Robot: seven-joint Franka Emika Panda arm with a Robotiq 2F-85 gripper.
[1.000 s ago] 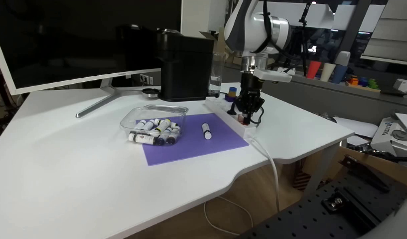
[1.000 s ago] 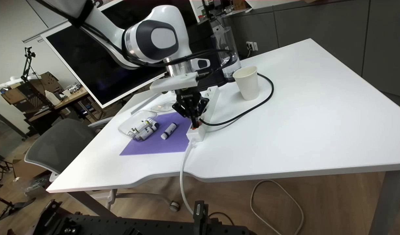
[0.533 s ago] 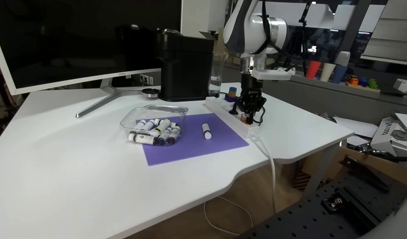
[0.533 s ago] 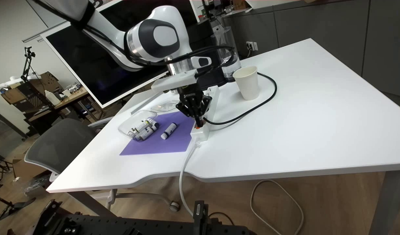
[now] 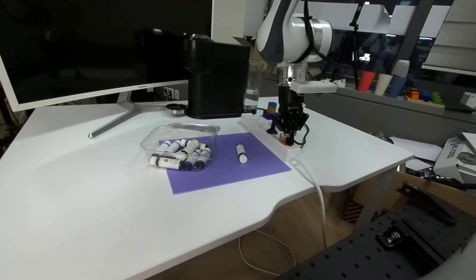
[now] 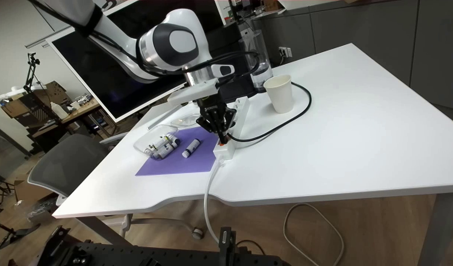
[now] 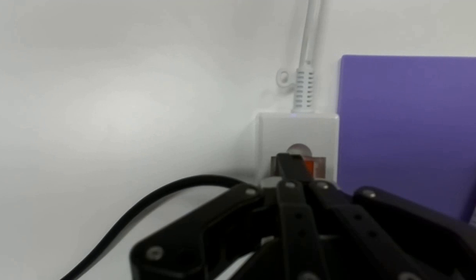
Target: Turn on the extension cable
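Gripper (image 7: 294, 168), jaws closed, at the switch (image 7: 316, 168) of the extension cable (image 7: 298, 130)

My jaws point down, brought together, with no gap I can make out and nothing seen between them; I judge this gives one narrow prod rather than a grasp. They cover part of the rocker switch and leave an orange-red patch showing. Whether they press it, or which way it is tipped, I cannot tell.

The extension cable is a whitish strip lying on the white bench (image 5: 86, 182), its switch end facing the bench edge with the curved cut-out. Its white cord (image 6: 206, 201) crosses that edge at the cut-out and hangs below. One long side runs alongside a purple sheet (image 7: 408, 132), apparently touching it. From the opposite side a black cable (image 7: 206, 180) curves away, likely from a plug hidden by my gripper, toward a pale cup (image 6: 279, 96) set farther back from the edge. Nothing visible anchors the strip, so any sideways push would probably slide it.

That fits the change: against half a second ago, gripper and switch end have shifted together, slightly, toward the purple sheet. The lone white tube (image 5: 241, 153) on that sheet lies as it did.
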